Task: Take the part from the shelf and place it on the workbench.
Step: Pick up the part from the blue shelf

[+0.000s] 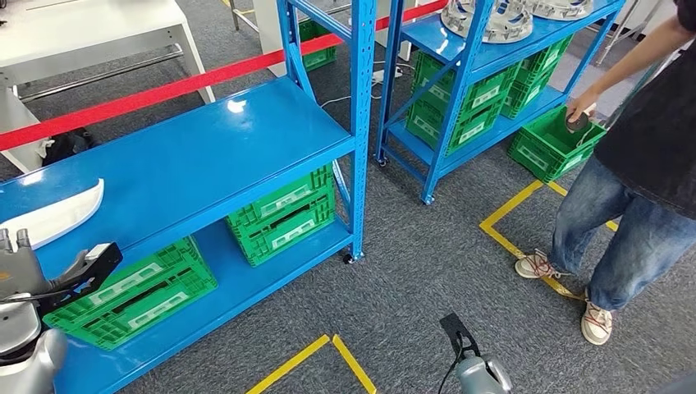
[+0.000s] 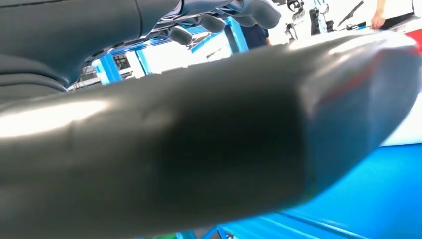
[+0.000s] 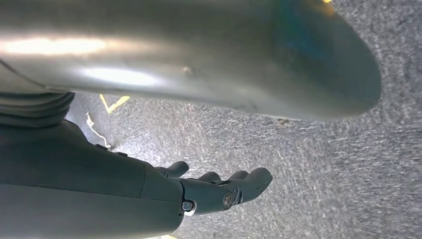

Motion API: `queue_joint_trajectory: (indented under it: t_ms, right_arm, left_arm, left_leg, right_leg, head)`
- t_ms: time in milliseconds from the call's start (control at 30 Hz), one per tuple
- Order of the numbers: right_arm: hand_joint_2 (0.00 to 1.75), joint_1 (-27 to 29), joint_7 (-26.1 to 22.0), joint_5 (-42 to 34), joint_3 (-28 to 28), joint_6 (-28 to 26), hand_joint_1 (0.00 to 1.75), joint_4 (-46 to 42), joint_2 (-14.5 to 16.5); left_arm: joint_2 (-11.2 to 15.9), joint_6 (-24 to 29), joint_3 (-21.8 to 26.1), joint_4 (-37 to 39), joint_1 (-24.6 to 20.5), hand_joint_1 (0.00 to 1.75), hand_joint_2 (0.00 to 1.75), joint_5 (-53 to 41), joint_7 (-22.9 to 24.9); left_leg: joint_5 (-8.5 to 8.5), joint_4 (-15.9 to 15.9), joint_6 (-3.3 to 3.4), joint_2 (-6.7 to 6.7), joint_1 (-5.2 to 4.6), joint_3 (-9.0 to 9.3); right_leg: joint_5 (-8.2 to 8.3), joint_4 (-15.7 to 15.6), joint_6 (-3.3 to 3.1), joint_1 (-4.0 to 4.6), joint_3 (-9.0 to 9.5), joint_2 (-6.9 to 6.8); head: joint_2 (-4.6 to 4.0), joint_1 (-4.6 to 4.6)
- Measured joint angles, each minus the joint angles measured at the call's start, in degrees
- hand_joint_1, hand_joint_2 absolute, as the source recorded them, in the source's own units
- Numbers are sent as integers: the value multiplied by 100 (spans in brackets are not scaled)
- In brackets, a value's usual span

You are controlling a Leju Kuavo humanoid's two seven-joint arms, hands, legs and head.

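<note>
A white curved part lies on the top board of the near blue shelf, at its left end. My left hand is just in front of the part, low at the left, its fingers apart and nothing in it. In the left wrist view the thick thumb fills the middle, the fingers are spread beyond it, and a white surface, likely the part, lies on the blue board. My right hand hangs over the carpet; the right wrist view shows its fingers loosely curved and empty.
Green crates fill the lower board under the part. A second blue shelf holds metal ring castings and more crates. A person stands at the right, a hand over a green crate. Red tape crosses behind.
</note>
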Motion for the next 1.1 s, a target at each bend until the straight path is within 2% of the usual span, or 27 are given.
queue_joint_trajectory:
  t_ms: [33, 100, 133, 167, 233, 267, 300, 333, 400, 433, 467, 500, 567, 633, 700, 767, 800, 833, 900, 933, 967, 1000, 1033, 1067, 1100]
  right_arm:
    - [0, 3, -1, 0, 0, 0, 0, 0, -3]
    - [0, 5, -1, 1, 0, 3, 0, 3, -9]
    - [0, 9, 0, 1, -1, 4, 0, 5, -9]
    - [0, 10, 0, 1, -1, 5, 0, 7, -8]
    - [0, 12, 0, 0, -2, 5, 0, 7, -5]
    - [0, 8, -1, 0, -2, 4, 0, 7, -4]
    - [0, 2, -1, 0, -2, 3, 0, 7, -3]
    - [0, 0, -1, 0, -2, 2, 0, 7, -3]
    - [0, 6, 3, 0, -3, 0, 0, 7, -3]
    - [0, 13, 5, 0, -4, -1, 0, 7, -3]
    - [0, 20, 7, 1, -5, -1, 0, 7, -3]
    - [0, 21, 6, 4, -7, -1, 0, 7, -3]
    - [0, 18, 3, 18, -7, 1, 0, 8, -2]
    - [0, 12, 7, 41, -7, 10, 0, 9, 0]
    - [0, 6, 14, 56, -10, 17, 0, 9, 1]
    - [0, -1, 15, 62, -19, 15, 0, 8, 2]
    - [0, -7, 13, 66, -24, 15, 0, 7, 2]
    - [0, -11, 11, 68, -31, 13, 0, 7, -1]
    - [0, -10, 13, 73, -44, 11, 0, 7, -8]
    - [0, -5, 16, 76, -54, 11, 0, 7, -11]
    - [0, -1, 19, 82, -64, 12, 0, 7, -11]
    - [0, 2, 21, 92, -73, 13, 0, 7, -11]
    - [0, 2, 20, 103, -80, 13, 0, 7, -13]
    - [0, 1, 20, 113, -84, 14, 0, 8, -15]
    - [0, -1, 19, 123, -87, 14, 0, 8, -16]
  left_arm:
    - [-4, -1, 1, 0, 4, 0, 0, 0, 0]
    - [-10, -4, 3, 9, -3, 0, 0, -1, 6]
    - [-12, -8, 4, 13, -5, 0, 0, -1, 10]
    - [-13, -12, 6, 16, -8, 0, 0, -2, 15]
    - [-10, -16, 6, 9, -10, 0, 0, -2, 17]
    - [-9, -22, 7, 7, -20, 0, 0, -2, 18]
    - [-6, -31, 7, 6, -34, 0, 0, -2, 20]
    - [-4, -45, 7, 10, -44, 0, 0, -2, 25]
    - [2, -73, 7, 30, -37, 0, 0, -2, 41]
    - [4, -81, 7, 39, -17, 0, 0, -2, 48]
    - [5, -84, 7, 46, 1, 0, 0, -1, 55]
    - [9, -84, 8, 51, 13, 0, 0, 2, 63]
    - [28, -83, 16, 58, 23, 0, 0, 9, 79]
    - [59, -70, 36, 72, 33, 0, 0, 26, 99]
    - [84, -48, 62, 77, 45, 0, 0, 43, 119]
    - [98, -36, 94, 62, 50, 0, 0, 50, 154]
    - [103, -34, 116, 57, 42, 0, 0, 53, 175]
    - [104, -34, 138, 55, 38, 0, 0, 55, 198]
    - [105, -36, 169, 66, 44, 0, 0, 58, 223]
    - [106, -45, 180, 73, 60, 0, 0, 68, 237]
    - [110, -63, 195, 81, 76, 0, 0, 78, 257]
    - [117, -85, 215, 87, 87, 0, 0, 90, 286]
    - [128, -111, 239, 91, 94, 0, 0, 103, 318]
    - [148, -133, 268, 98, 98, 0, 0, 107, 345]
    - [174, -151, 296, 105, 99, 0, 0, 110, 355]
  left_leg:
    - [-67, 22, -24, 0, 5, 47]
    - [-184, 64, -87, -3, 1, 117]
    - [-225, 69, -121, -4, -3, 132]
    - [-242, 74, -156, -10, -8, 151]
    - [-277, 103, -219, -10, -8, 182]
    - [-303, 218, -246, -2, -3, 148]
    - [-365, 433, -275, 9, 7, 38]
    - [-457, 755, -305, 21, 24, -150]
    - [-683, 1465, -359, 34, 59, -639]
    - [-703, 1650, -373, 39, 72, -822]
    - [-603, 1644, -374, 43, 79, -914]
    - [-377, 1425, -358, 46, 80, -901]
    - [183, 709, -297, 46, 65, -715]
    - [374, 249, -235, 52, 24, -591]
    - [323, 134, -190, 49, -3, -545]
    - [342, 29, -146, 43, 34, -433]
    - [332, -18, -119, 44, 53, -374]
    - [311, -49, -89, 47, 67, -320]
    - [244, -48, -43, 41, 57, -261]
    - [203, -36, -35, 32, 52, -234]
    - [158, -18, -38, 22, 50, -202]
    - [106, 9, -49, 11, 50, -165]
    - [45, 45, -68, 3, 53, -128]
    - [-16, 82, -94, 0, 48, -102]
    - [-69, 125, -123, -4, 39, -92]
  right_leg:
    - [285, -379, -2, -6, 86, -5]
    - [584, -929, -48, 14, 232, -13]
    - [622, -1037, -94, 28, 261, -13]
    - [577, -1043, -146, 44, 272, -12]
    - [582, -1066, -237, 29, 355, -6]
    - [557, -1081, -275, 17, 415, -6]
    - [529, -1094, -306, 5, 479, -3]
    - [491, -1105, -328, 2, 530, 0]
    - [404, -1109, -342, 0, 618, 6]
    - [355, -1109, -340, 0, 671, 10]
    - [304, -1108, -337, 0, 736, 13]
    - [249, -1109, -331, 1, 812, 15]
    - [139, -1114, -309, 2, 972, 18]
    - [60, -1130, -255, -4, 1052, 25]
    - [6, -1168, -178, -3, 1080, 27]
    - [-68, -1149, -117, 5, 1107, 16]
    - [-138, -1009, -98, 10, 1046, 11]
    - [-245, -731, -84, 12, 888, 7]
    - [-453, 23, -59, 17, 391, 4]
    - [-463, 294, -49, 18, 163, 4]
    - [-348, 356, -44, 17, 28, 4]
    - [-122, 204, -43, 17, -1, 3]
    - [175, -134, -49, 16, 66, 1]
    - [396, -464, -63, 21, 164, -2]
    - [522, -755, -85, 25, 269, 0]
  head:
    - [0, 2]
    - [0, -10]
    - [0, -16]
    - [0, -20]
    - [0, -14]
    - [0, -26]
    - [0, -39]
    - [0, -55]
    - [0, -65]
    - [0, -66]
    - [0, -66]
    - [0, -66]
    - [0, -66]
    - [0, -84]
    - [0, -104]
    - [0, -100]
    - [0, -96]
    - [0, -86]
    - [0, -73]
    - [0, -68]
    - [0, -65]
    - [0, -63]
    - [0, -61]
    - [0, -61]
    - [0, -62]
